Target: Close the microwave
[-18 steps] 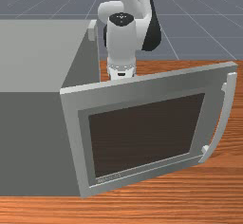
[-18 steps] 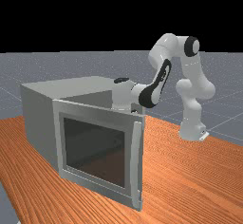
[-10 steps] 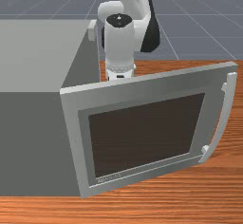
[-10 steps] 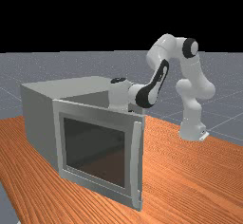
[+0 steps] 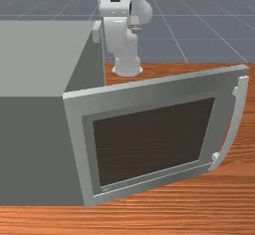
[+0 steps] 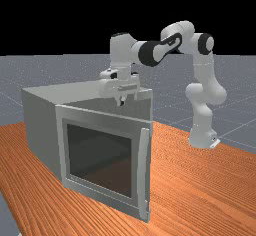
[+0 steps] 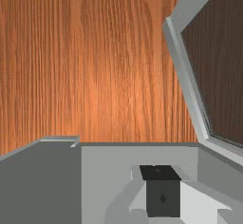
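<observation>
The microwave door (image 5: 149,142) stands wide open, swung out from the grey microwave (image 5: 30,59), with its handle (image 5: 235,124) at the outer edge. My gripper (image 6: 122,101) points down over the space behind the door, just above the level of its top edge in the far view, and touches nothing visible. In the wrist view the gripper (image 7: 163,194) is shut, its dark fingertips together, with part of the microwave beneath it. The wrist view also has the door's inner side (image 7: 190,92).
The cavity's side wall (image 5: 88,62) stands behind the door, to the front view's left of the opening. Orange-brown table top (image 6: 200,185) runs along the far view's right of the door. In the wrist view, wood (image 7: 95,61) lies beside the door.
My hand has risen well clear of the space behind the door, where it was hidden, and shifted slightly to the far view's left. The door and microwave have not moved.
</observation>
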Motion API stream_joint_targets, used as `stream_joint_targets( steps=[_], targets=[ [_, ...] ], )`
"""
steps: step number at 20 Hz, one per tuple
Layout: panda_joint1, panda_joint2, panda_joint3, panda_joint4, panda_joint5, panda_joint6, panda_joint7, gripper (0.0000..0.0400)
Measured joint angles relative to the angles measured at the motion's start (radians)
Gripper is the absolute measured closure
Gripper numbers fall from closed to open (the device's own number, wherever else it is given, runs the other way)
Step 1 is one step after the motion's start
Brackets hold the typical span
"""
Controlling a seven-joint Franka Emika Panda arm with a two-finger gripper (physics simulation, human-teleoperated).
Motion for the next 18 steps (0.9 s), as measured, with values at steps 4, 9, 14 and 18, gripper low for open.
stream_joint_targets(
  steps=[4, 9, 14, 18],
  targets=[
    [-0.002, -0.015, 0.001, 0.094, 0.01, -0.093, -0.006, 0.04],
    [0.025, -0.013, 0.017, 0.146, 0.005, -0.141, 0.066, 0.0148],
    [0.052, 0.027, 0.033, 0.204, 0.001, -0.14, 0.084, 0.0012],
    [0.089, 0.053, 0.048, 0.239, -0.007, -0.165, 0.185, 0.0002]
  ],
)
